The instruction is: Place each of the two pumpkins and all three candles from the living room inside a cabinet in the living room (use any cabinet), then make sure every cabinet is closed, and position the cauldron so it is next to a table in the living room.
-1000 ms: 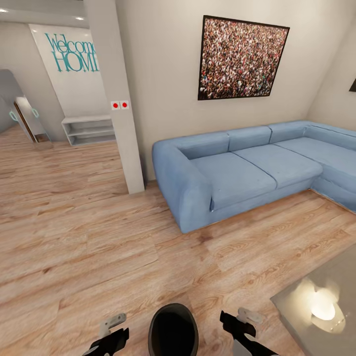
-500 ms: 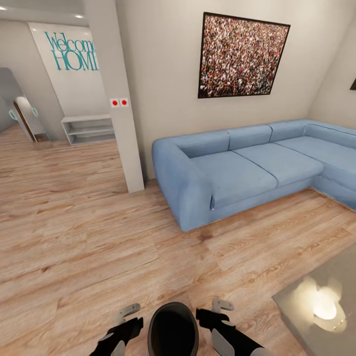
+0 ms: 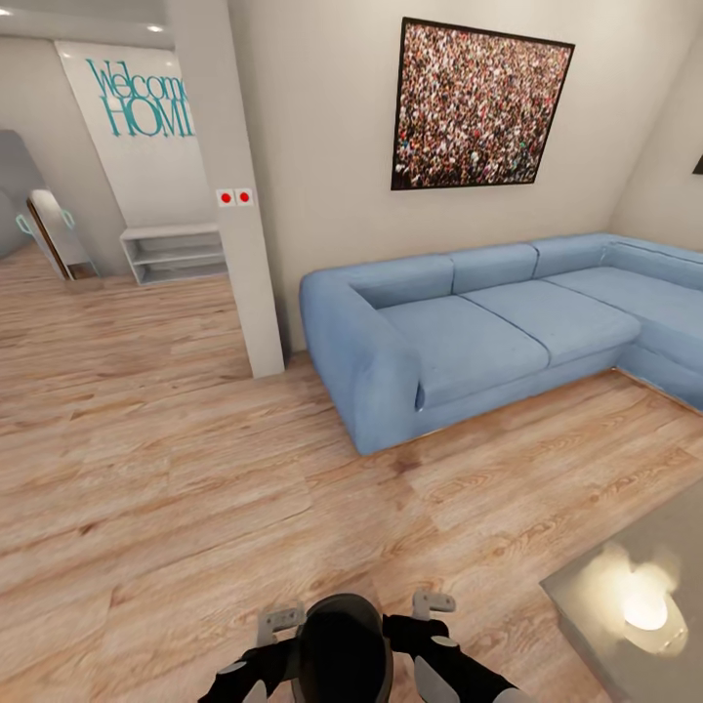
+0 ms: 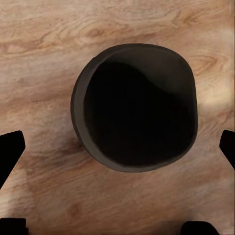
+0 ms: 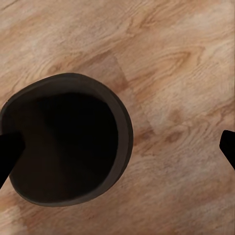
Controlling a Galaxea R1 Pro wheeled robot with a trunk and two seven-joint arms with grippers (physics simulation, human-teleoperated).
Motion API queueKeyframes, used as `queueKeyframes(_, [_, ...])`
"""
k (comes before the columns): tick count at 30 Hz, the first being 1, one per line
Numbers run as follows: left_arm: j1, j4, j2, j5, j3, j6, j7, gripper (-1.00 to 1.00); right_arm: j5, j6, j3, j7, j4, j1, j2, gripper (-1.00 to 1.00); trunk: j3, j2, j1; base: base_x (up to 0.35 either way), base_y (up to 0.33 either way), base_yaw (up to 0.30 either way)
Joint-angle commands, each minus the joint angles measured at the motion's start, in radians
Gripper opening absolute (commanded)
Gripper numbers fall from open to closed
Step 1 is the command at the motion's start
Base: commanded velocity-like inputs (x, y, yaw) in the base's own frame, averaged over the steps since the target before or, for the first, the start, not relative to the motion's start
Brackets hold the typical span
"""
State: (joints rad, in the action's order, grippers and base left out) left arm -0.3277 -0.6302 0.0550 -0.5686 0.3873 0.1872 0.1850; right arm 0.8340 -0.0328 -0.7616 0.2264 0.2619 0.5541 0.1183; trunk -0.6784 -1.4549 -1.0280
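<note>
The cauldron (image 3: 342, 649), a round black-grey pot with a wide dark mouth, stands on the wooden floor at the bottom middle of the head view. My left gripper (image 3: 278, 627) is close against its left side and my right gripper (image 3: 430, 609) close against its right side. Whether they touch the pot I cannot tell. From above, the left wrist view has the cauldron (image 4: 137, 105) lying between the wide-spread dark fingertips (image 4: 10, 152) of the open left gripper (image 4: 117, 149). The right wrist view has the cauldron (image 5: 63, 142) partly under one fingertip (image 5: 9, 152) of the open right gripper (image 5: 117, 149). The table (image 3: 596, 600), glossy grey with a lamp reflection, is to the right of the pot.
A blue corner sofa (image 3: 469, 332) stands ahead on the right against the wall under a framed picture (image 3: 478, 107). A white pillar (image 3: 229, 186) rises left of the sofa, with a low white shelf (image 3: 176, 254) behind it. Wooden floor (image 3: 166, 469) stretches ahead and to the left.
Both arms have closed in from the sides and now sit right beside the cauldron. The pot has not moved. The head view has tilted slightly.
</note>
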Motion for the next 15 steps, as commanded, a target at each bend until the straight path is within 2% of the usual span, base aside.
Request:
queueKeyframes(1, [-0.001,0.003,-0.002,-0.009,0.006,0.003,0.000,1.00,0.010,-0.004,-0.009,0.005,0.000,0.000,0.000,1.00,-0.004,-0.008,-0.004,0.000,0.000,0.000])
queueKeyframes(8, [-0.001,0.011,-0.004,-0.009,0.007,0.003,-0.013,1.00,0.010,-0.010,-0.010,0.001,0.001,0.001,-0.001,1.00,-0.026,-0.057,-0.031,0.000,0.000,0.000])
queueKeyframes(15, [-0.001,0.012,-0.010,-0.008,0.001,0.001,-0.014,1.00,0.011,-0.059,-0.011,-0.005,0.001,0.001,-0.001,1.00,-0.048,-0.106,-0.058,0.000,0.000,0.000])
